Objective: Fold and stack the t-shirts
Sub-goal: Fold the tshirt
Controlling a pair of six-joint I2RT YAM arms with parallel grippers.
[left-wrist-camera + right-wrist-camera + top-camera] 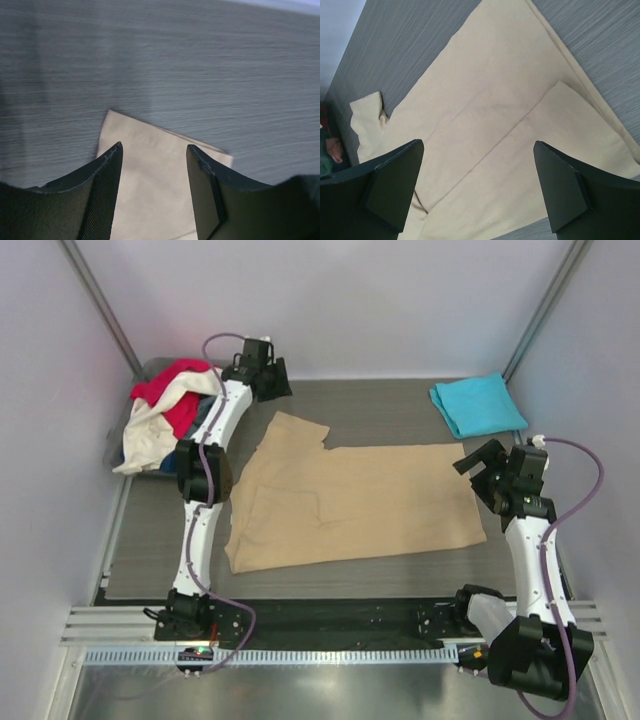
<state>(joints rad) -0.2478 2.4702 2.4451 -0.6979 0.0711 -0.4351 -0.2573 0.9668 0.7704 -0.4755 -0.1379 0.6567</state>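
At the far left a grey bin (150, 367) holds the unfolded t-shirts, a white one lying over a red one. Just right of it the left arm (205, 475) reaches to the far side. The left jaws are released and hang over the sleeve (150, 185) of the tan t-shirt (350, 505), grasping nothing. This shirt lies spread in the middle of the worktop (390, 405), and the right wrist view shows one part of it already laid over another. At its right edge stands the right arm (530, 530); the right jaws are also released, wide apart, above the cloth. At the far right the turquoise t-shirt (478, 405) lies folded, almost touching the tan one.

The step in hand seems to be folding the far-left sleeve inward. To do it well, the left jaws should descend on the sleeve's corner, pinch the cloth without pressing hard on the worktop, lift only a little, and carry it over the body so the edge lies straight. The right jaws could pin the right hem against sliding.
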